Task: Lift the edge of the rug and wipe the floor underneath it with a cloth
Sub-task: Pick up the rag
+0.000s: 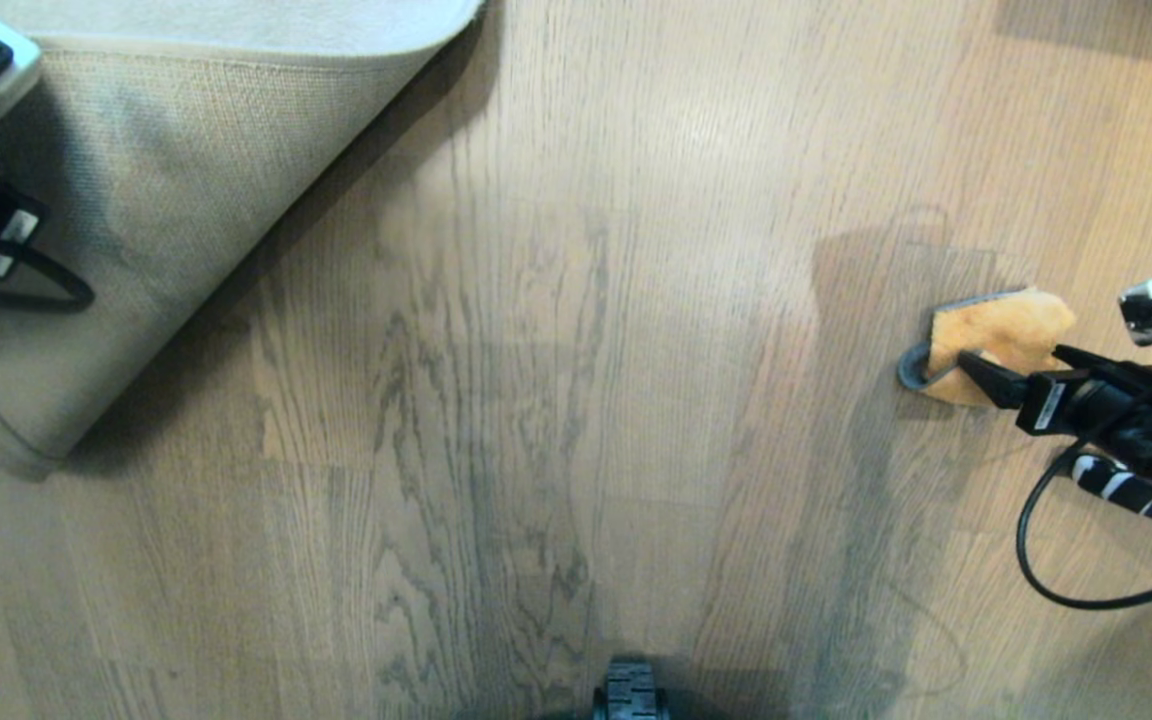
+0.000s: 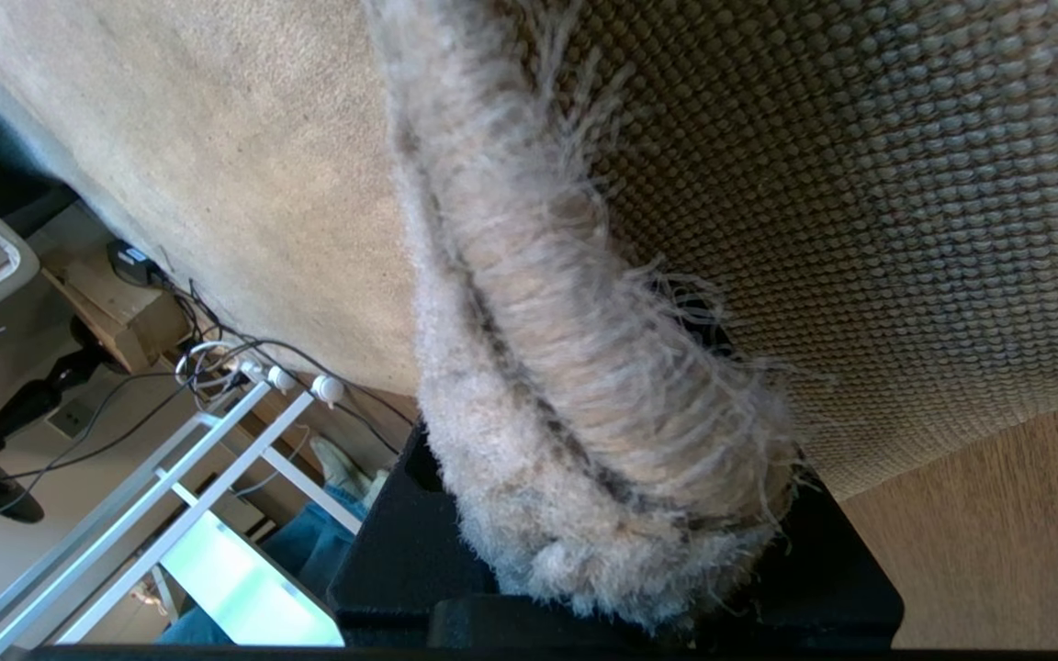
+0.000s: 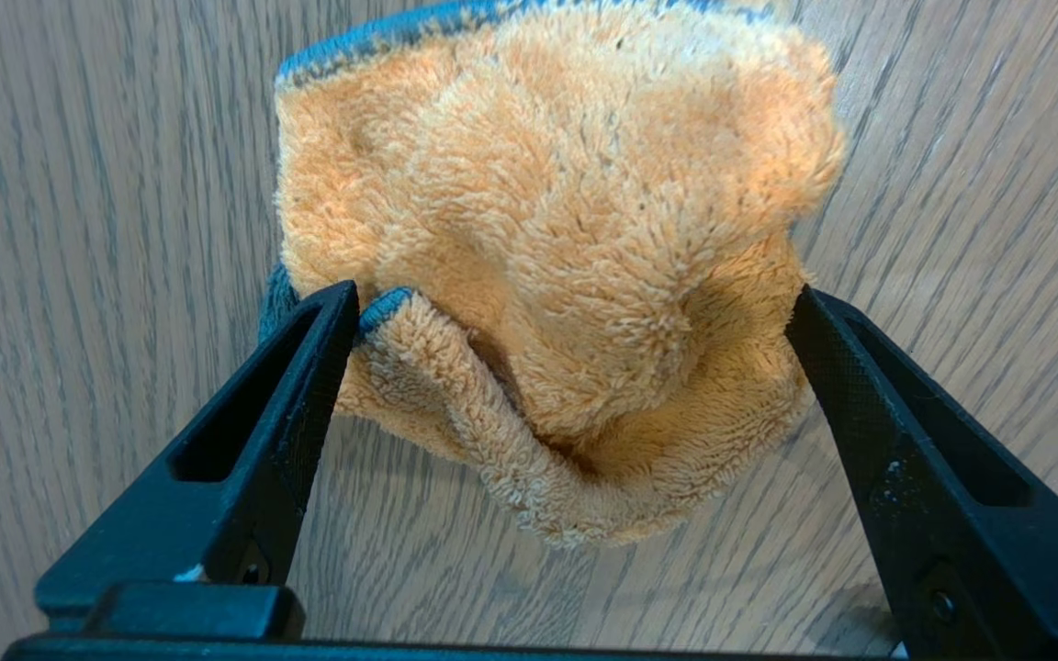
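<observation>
Your left gripper (image 2: pixel 621 606) fingers pinch the rug edge (image 2: pixel 575 404), folded back over the floor (image 1: pixel 556 400). Your right gripper (image 3: pixel 566 367) fingers stand wide, straddling the cloth (image 3: pixel 547 229) on the floor.

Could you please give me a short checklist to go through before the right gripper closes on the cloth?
1. Rug edge lifted by the left gripper, woven backing showing: ok.
2. Left gripper's hold: the border sits between its jaws; how firm the grip is: cannot tell.
3. Floor exposed beside the folded-back rug: ok.
4. Right gripper open wide, one finger on each side of the cloth: ok.
5. Cloth bunched up on the floor, so a close should catch a fold: ok, probably.
6. Fingertips low enough to pinch the cloth rather than skim over it: cannot tell.
</observation>
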Controlling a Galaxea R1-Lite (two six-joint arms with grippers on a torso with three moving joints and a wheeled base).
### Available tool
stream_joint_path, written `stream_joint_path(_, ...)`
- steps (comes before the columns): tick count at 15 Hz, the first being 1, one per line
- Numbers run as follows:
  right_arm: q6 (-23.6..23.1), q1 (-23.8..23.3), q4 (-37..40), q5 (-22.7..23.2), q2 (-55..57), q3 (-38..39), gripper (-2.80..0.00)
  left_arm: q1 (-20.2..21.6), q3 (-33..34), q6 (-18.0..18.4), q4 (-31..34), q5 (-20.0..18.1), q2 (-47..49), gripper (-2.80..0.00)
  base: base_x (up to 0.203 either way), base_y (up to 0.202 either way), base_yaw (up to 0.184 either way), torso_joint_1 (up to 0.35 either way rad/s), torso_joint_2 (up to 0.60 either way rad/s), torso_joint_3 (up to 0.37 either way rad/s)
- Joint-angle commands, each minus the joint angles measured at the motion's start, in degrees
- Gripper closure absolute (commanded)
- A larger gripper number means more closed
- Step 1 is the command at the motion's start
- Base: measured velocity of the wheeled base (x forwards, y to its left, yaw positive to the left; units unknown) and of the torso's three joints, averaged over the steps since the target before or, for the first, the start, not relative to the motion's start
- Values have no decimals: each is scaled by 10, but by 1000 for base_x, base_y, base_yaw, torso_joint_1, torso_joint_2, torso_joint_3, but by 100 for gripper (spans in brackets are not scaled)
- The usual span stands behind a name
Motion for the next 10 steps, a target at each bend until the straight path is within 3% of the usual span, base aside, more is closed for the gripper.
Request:
stream_joint_path(1, 0, 1, -4, 5, 1, 4, -280, 0, 0, 2, -1, 2, 3, 0, 0, 0, 0, 0, 0, 0)
stream_joint_path(7, 0, 1, -5, 7, 2, 5, -280, -1, -1, -7, 0, 3, 4, 0, 0, 0, 0, 0, 0, 0)
stream_joint_path(8, -1, 1, -4, 7, 2, 5, -222, -2, -1, -8, 0, 3, 4, 0, 0, 0, 0, 0, 0, 0)
stream_joint_path(9, -1, 1, -4, 7, 2, 5, 0, -1, -1, -7, 0, 3, 4, 0, 0, 0, 0, 0, 0, 0)
stream_joint_path(10, 0, 1, -4, 7, 2, 4, 0, -1, -1, -7, 0, 3, 4, 0, 0, 0, 0, 0, 0, 0)
